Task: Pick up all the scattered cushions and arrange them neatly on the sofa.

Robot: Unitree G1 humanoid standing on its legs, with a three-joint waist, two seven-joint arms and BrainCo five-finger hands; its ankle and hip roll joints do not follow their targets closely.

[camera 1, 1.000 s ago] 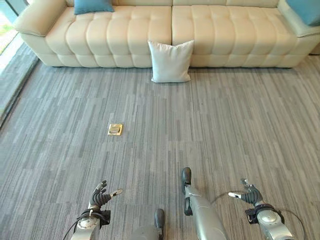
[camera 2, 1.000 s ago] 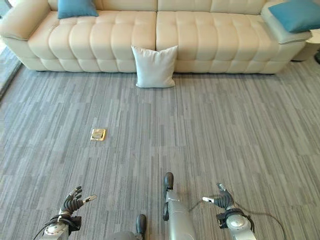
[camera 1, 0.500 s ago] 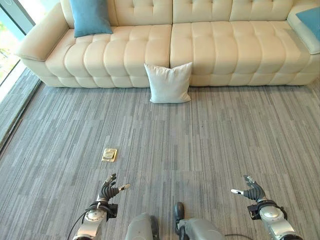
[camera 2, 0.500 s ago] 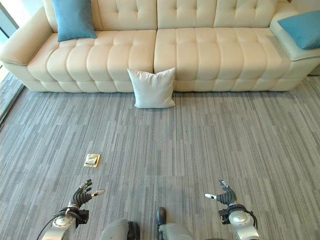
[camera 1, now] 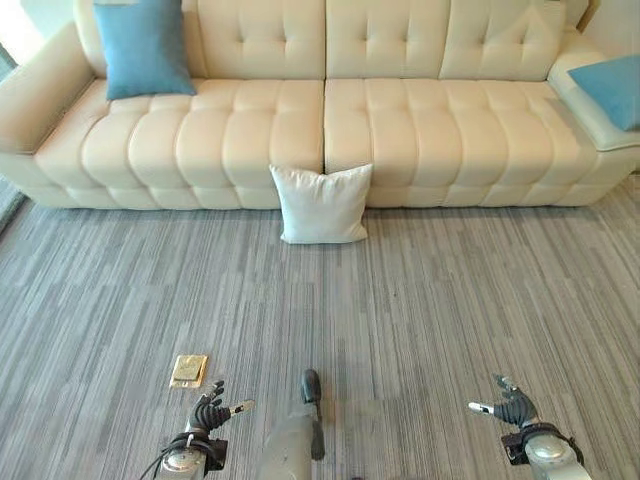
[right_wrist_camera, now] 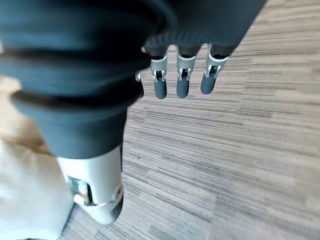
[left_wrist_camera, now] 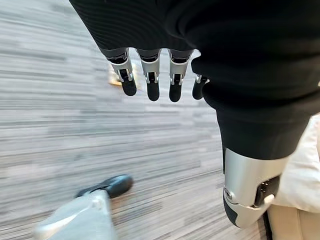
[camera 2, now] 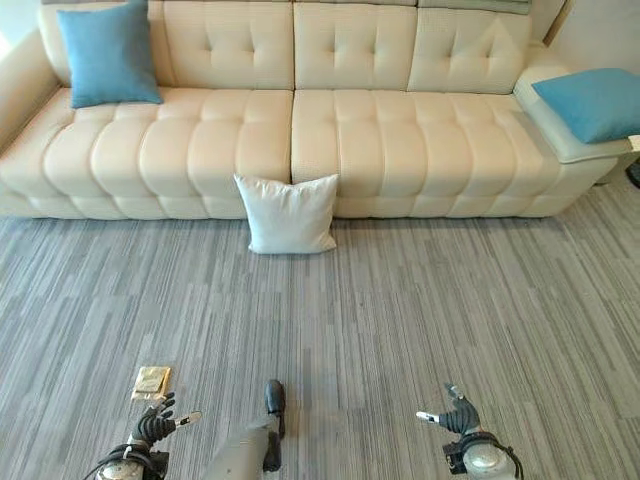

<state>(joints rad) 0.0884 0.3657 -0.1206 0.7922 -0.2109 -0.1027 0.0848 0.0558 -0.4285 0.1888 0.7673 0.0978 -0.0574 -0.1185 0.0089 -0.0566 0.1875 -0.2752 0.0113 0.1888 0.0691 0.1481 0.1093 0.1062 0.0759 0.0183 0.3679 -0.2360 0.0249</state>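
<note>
Left hand (camera 1: 207,415): well above the carpet at the near edge of the head view, fingers loosely extended, thumb out, holding nothing. Right hand (camera 1: 512,408): likewise well above the carpet and near, fingers relaxed and spread, empty. Small brass floor plate (camera 1: 188,370): set flush in the grey striped carpet (camera 1: 450,300), just beyond the left hand. White cushion (camera 1: 322,203): the one cushion on the floor, standing upright on its lower edge and leaning back against the sofa front, roughly at the seam between the two seat sections; well apart from both hands. Cream tufted sofa (camera 1: 420,130): runs across the far side of the room. Blue cushion (camera 1: 143,46): already on the sofa, propped against the backrest at the left end. Second blue cushion (camera 2: 592,102): lying flat on the right-hand end section. Handling note, by judgement: the white cushion looks soft, plump and light, not fragile, its fabric cover likely to give under the fingers; best taken by pinching an upper corner or by pressing both side edges between the two hands, since a single fingertip hold on the bulging face would probably slip.
</note>
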